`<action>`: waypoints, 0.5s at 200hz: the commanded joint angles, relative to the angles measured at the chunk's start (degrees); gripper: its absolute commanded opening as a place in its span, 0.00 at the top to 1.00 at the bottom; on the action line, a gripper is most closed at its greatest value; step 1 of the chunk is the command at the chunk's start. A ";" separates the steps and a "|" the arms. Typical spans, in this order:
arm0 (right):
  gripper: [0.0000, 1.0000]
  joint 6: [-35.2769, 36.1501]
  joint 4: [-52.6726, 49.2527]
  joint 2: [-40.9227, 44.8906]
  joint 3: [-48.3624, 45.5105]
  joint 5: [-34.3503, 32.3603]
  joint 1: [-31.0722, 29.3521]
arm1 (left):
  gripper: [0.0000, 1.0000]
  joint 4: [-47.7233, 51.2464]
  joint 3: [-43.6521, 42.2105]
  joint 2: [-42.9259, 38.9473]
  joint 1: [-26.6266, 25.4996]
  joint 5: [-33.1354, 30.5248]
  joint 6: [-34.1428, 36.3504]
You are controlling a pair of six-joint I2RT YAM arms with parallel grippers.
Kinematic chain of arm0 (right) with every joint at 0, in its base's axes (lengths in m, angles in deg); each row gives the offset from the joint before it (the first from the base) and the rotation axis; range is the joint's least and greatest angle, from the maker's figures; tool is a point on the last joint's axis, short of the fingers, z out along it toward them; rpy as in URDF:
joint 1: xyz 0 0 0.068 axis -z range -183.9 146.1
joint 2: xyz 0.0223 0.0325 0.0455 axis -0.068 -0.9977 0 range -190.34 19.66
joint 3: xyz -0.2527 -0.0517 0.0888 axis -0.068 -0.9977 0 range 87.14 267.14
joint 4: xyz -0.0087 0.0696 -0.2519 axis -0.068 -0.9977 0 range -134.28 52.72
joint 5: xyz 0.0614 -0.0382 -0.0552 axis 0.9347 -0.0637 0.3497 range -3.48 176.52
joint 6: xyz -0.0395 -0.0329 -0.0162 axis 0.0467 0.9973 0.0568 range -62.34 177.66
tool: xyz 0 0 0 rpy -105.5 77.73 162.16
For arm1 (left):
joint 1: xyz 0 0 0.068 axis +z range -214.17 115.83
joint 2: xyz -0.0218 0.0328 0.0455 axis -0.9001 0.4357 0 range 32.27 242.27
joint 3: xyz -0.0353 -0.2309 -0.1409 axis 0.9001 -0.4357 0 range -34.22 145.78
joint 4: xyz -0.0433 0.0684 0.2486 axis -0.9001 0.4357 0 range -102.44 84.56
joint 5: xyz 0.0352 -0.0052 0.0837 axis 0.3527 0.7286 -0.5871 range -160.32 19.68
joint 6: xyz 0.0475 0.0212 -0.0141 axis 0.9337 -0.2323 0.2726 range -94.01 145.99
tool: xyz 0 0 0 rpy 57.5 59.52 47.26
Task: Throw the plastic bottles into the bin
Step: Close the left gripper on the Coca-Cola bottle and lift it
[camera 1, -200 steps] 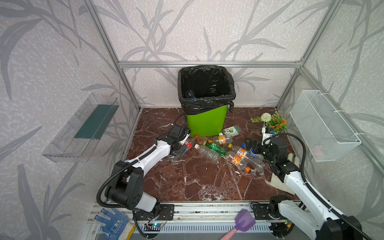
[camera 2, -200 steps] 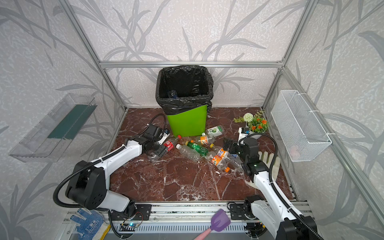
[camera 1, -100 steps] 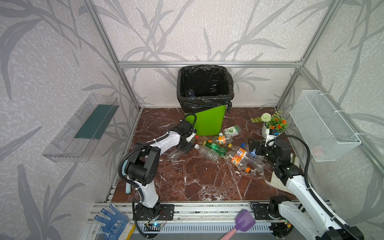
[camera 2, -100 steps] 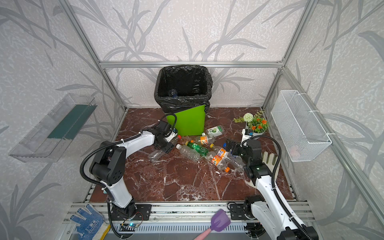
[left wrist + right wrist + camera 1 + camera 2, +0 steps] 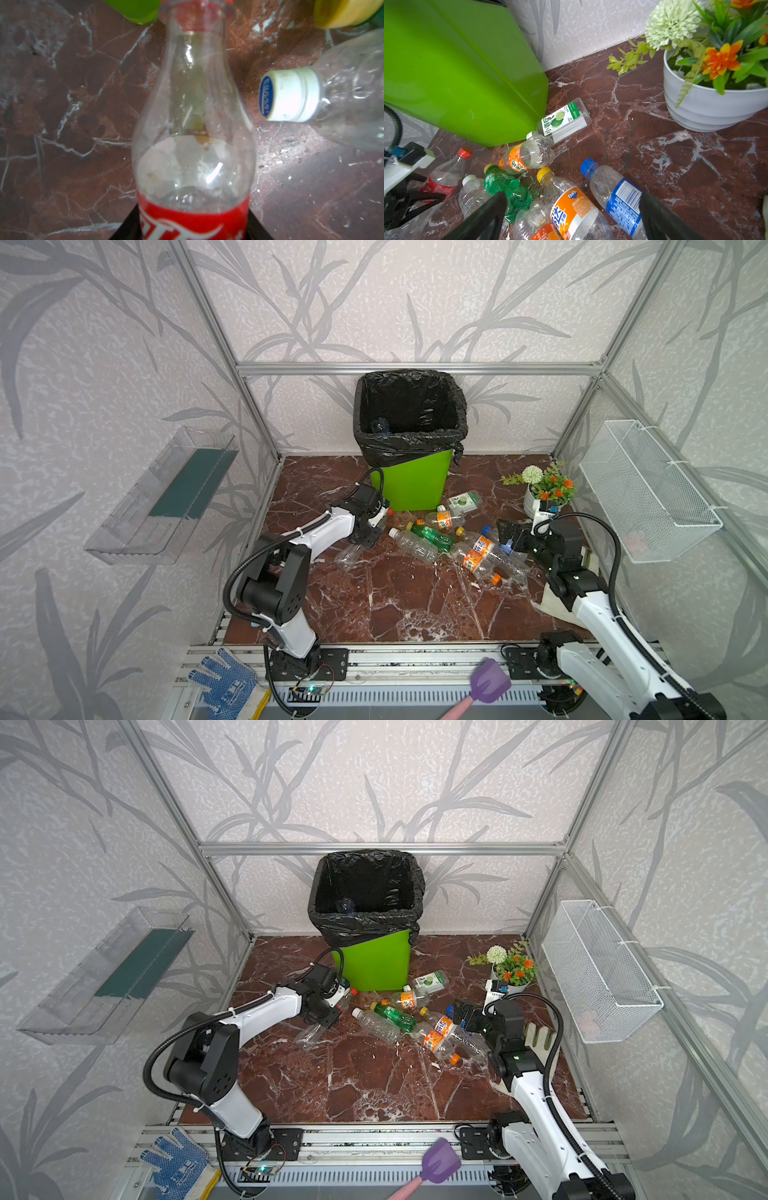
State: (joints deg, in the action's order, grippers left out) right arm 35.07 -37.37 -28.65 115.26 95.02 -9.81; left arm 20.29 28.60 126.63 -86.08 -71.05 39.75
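Observation:
The lime-green bin (image 5: 411, 485) with a black bag stands at the back, and one bottle (image 5: 380, 425) lies inside it. My left gripper (image 5: 376, 516) is beside the bin's left corner, shut on a clear red-labelled bottle (image 5: 193, 124) with a red cap (image 5: 464, 152). Several plastic bottles lie in a pile in front of the bin: a green one (image 5: 432, 534), a white-capped clear one (image 5: 413, 545), an orange-labelled one (image 5: 571, 209) and a blue-labelled one (image 5: 618, 195). My right gripper (image 5: 571, 220) hangs open just above the last two.
A crushed clear bottle (image 5: 349, 558) lies by the left arm. A white flower pot (image 5: 540, 506) stands at the back right under a wire basket (image 5: 644, 493). A clear tray (image 5: 166, 493) hangs on the left wall. A cloth (image 5: 557, 597) lies under the right arm.
My left gripper has come down a little beside the bin and shut on the red-labelled bottle. The left arm's elbow has swung forward. The right gripper has stayed open over the pile.

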 commanded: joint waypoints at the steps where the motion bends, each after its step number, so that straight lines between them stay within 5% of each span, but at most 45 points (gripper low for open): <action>1: 0.01 -0.70 1.01 0.24 -0.37 0.82 0.29 | 0.52 0.29 -1.94 -5.56 0.19 1.17 -3.38; 42: 0.01 -0.26 0.40 0.30 1.18 1.00 0.55 | 0.57 1.95 -5.09 -17.85 0.11 0.50 -9.53; 100: 0.01 0.26 -0.33 0.06 3.58 0.85 1.25 | 0.59 -13.74 -1.96 -44.66 0.55 -8.37 -17.05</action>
State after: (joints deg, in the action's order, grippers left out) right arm 34.98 -37.68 -28.67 116.09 95.52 -8.96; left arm 14.65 21.85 88.25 -85.91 -74.20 27.03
